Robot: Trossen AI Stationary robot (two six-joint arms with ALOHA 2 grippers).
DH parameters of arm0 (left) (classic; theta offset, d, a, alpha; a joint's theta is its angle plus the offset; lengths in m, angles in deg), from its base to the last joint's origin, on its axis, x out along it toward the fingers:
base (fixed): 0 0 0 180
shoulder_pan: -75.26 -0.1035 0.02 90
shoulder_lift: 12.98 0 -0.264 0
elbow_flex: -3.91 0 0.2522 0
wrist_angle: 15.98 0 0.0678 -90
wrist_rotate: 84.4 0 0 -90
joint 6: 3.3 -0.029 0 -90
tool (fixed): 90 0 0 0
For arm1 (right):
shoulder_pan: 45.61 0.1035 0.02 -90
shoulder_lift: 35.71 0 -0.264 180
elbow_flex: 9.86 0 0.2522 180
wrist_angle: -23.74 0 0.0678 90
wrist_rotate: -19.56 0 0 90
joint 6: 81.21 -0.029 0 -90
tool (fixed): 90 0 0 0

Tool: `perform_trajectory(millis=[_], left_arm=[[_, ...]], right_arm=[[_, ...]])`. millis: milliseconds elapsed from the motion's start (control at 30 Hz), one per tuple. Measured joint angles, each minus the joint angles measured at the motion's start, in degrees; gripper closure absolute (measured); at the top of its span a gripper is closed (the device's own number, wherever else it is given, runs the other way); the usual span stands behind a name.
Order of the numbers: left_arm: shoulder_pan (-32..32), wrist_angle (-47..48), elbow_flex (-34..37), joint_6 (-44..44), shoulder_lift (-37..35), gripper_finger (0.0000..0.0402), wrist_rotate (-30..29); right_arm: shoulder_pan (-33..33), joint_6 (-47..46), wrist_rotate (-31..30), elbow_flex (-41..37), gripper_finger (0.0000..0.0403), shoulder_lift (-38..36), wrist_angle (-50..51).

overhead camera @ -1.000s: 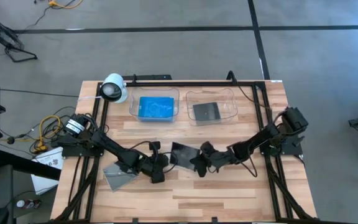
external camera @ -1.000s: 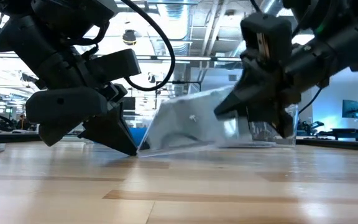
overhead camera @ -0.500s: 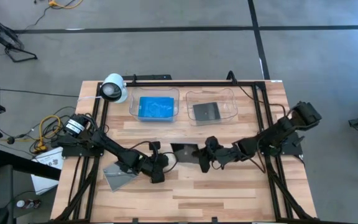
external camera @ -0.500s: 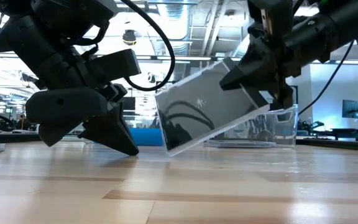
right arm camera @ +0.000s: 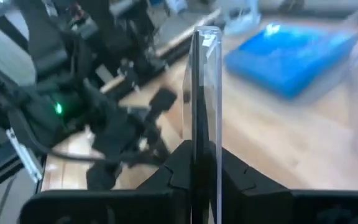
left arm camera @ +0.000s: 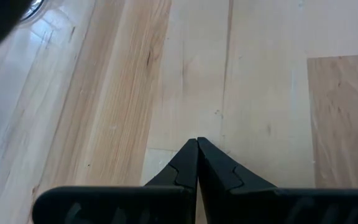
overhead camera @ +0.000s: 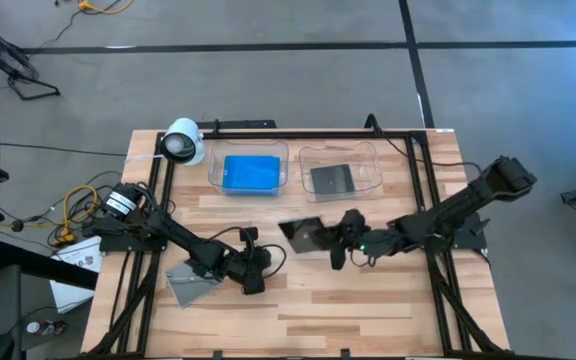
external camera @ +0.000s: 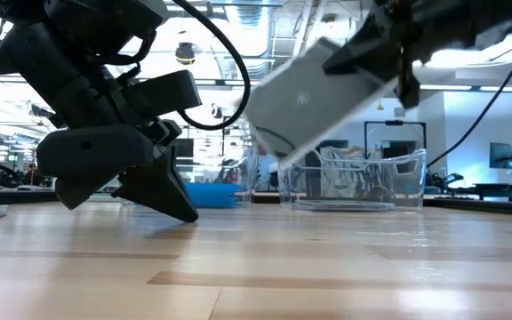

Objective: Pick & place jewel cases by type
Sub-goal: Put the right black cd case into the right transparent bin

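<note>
My right gripper (overhead camera: 332, 243) is shut on a clear jewel case with a dark inside (overhead camera: 303, 235), held above the table's middle; the case shows tilted in the low view (external camera: 314, 89) and edge-on in the right wrist view (right arm camera: 205, 87). My left gripper (overhead camera: 259, 266) is shut and empty, its tips low at the table top (external camera: 188, 213), left of the middle. Another grey case (overhead camera: 190, 281) lies flat beside the left arm. Blue cases (overhead camera: 253, 173) lie in the left clear tray, a dark case (overhead camera: 332, 178) in the right tray. My right gripper pinches the case's two flat faces between its two fingers (right arm camera: 178, 167), at the case's edge (right arm camera: 204, 144) that faces the table's right. The fingers come at it from the table's right. The case is lifted clear of the table and tilted, its free end lower (external camera: 269, 142).
The two clear trays (overhead camera: 214, 160) (overhead camera: 376, 165) stand side by side at the far edge. A white cylindrical camera (overhead camera: 183, 142) sits at the far left corner. Bare wood (overhead camera: 348, 310) lies toward the near edge. Cables hang off the table's left.
My right gripper has gone up and a little toward the table's right and far edge, still shut on the case. The case's lower edge was on the table one second ago; now the whole case hangs clear of the table, still tilted.
</note>
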Motion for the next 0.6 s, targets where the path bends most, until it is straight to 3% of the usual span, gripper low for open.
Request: perform_trajectory(millis=[367,600], left_arm=[[-0.02,-0.04,0.00,-0.02,0.00,0.0401,-0.04],[-0.02,-0.72,0.11,-0.52,0.02,0.0401,-0.11]], right_arm=[[-2.77,8.74,-10.11,0.00,0.0371,-18.09,9.89],[-9.58,9.89,-11.50,0.00,0.0376,-26.25,18.45]])
